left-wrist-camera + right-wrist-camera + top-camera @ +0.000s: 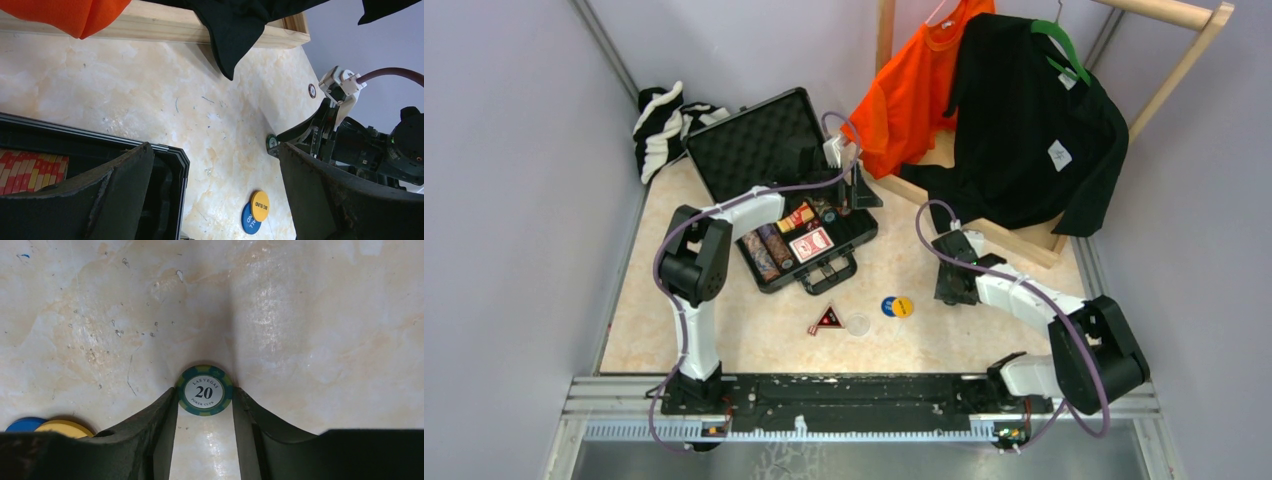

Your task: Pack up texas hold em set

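Note:
The black briefcase [754, 150] lies open at the back left, with rows of poker chips [769, 250] and the red card deck [811, 244] in its tray. My left gripper [852, 188] hangs open and empty over the case's right rim [177, 155]. My right gripper [947, 295] is closing on a green "20" poker chip [205, 390], fingertips at its edges at table level. The blue disc [248, 220] and yellow disc [260, 206] overlap on the table, left of the right gripper. The clear disc [858, 324] and the black-red triangle [827, 319] lie in front of the case.
A wooden rack [984, 225] at the back right holds an orange shirt [914, 90] and a black shirt [1024, 130] that drapes onto the table. A black-and-white striped cloth [664, 125] lies at the back left corner. Grey walls close both sides.

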{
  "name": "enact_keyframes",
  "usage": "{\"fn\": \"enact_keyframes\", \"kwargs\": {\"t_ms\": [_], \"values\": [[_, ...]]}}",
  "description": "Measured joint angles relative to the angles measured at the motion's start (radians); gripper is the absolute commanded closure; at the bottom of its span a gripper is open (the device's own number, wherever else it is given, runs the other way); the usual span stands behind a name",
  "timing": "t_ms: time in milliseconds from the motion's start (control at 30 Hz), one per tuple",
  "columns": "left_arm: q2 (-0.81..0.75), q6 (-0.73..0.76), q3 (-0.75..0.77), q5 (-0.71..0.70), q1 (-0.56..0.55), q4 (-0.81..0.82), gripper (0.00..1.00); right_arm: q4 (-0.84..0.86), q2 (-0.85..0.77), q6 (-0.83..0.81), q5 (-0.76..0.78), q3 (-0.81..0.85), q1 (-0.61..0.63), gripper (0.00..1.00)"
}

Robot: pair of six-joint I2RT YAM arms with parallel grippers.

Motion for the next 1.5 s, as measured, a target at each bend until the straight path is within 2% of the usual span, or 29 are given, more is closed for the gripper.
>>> {"fn": "enact_keyframes", "kwargs": {"t_ms": [367,800,867,1000,1067,1200,1267,1333,1400,1467,1500], "values": [[0.000,-0.006,-0.002,0.006,0.000,0.005,0.00,-0.008,-0.006,0.008,0.007,0.000,0.004,0.66],[0.046,-0.004,0.025,0.005,0.000,-0.031,0.01,-0.111,-0.074,0.006,0.008,0.059,0.005,0.66],[0.065,-0.001,0.045,0.002,0.000,-0.048,0.00,-0.122,-0.084,0.006,0.011,0.063,0.005,0.62],[0.082,0.003,0.055,0.001,0.001,-0.077,0.00,-0.141,-0.087,0.006,0.039,0.067,0.005,0.45],[0.082,0.005,0.055,0.001,0.001,-0.087,0.00,-0.147,-0.087,0.005,0.048,0.067,0.000,0.40],[0.082,0.006,0.055,0.002,0.001,-0.086,0.00,-0.146,-0.122,-0.004,0.034,0.066,-0.075,0.36],[0.082,0.006,0.055,0.003,0.001,-0.084,0.00,-0.139,-0.188,-0.013,0.024,0.062,-0.164,0.36],[0.081,0.011,0.055,-0.003,-0.008,-0.079,0.01,-0.129,-0.290,-0.016,0.026,0.055,-0.253,0.39],[0.079,0.024,0.055,-0.018,-0.019,-0.077,0.02,-0.114,-0.409,-0.015,0.018,0.035,-0.337,0.48],[0.078,0.040,0.058,-0.032,-0.042,-0.077,0.04,-0.101,-0.542,-0.006,-0.019,0.005,-0.446,0.66],[0.077,0.048,0.066,-0.039,-0.061,-0.086,0.05,-0.093,-0.599,0.002,-0.048,-0.011,-0.509,0.79]]}}
